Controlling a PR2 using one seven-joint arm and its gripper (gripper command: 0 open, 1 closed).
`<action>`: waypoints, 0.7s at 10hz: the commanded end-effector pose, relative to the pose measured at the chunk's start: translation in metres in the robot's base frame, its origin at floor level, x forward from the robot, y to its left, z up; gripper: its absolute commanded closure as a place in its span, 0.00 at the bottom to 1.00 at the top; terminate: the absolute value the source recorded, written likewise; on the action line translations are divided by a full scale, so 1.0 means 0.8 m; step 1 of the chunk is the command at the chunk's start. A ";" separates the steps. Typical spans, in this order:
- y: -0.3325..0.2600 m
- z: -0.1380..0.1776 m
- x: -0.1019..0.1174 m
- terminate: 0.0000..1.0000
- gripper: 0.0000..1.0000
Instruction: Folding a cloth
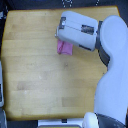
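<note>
Right now the thin pink-magenta cloth (64, 47) lies bunched on the pale wooden worktop (35, 65), half under the white pincer (61, 36); its grip I cannot tell.

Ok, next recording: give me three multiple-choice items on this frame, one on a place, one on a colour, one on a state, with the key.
1. Where does the cloth lie on the wooden table?
A. in the upper middle, as seen in the exterior view
B. at the near left corner
C. hanging off the front edge

2. What colour is the cloth?
A. blue
B. pink-magenta
C. green

3. How does the cloth look?
A. spread flat over the whole tabletop
B. a small bunched patch partly hidden under the arm
C. draped over the arm

Key: 1 A, it sits in the upper middle. 2 B, plainly pink. 3 B, the gripper covers its upper edge; the fingers are too blurred to read.
</note>
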 end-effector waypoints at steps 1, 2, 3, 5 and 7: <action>-0.009 0.017 -0.002 0.00 0.00; -0.009 0.020 0.000 0.00 0.00; -0.013 0.027 0.003 0.00 0.00; -0.018 0.058 0.021 0.00 0.00; -0.036 0.111 0.044 0.00 0.00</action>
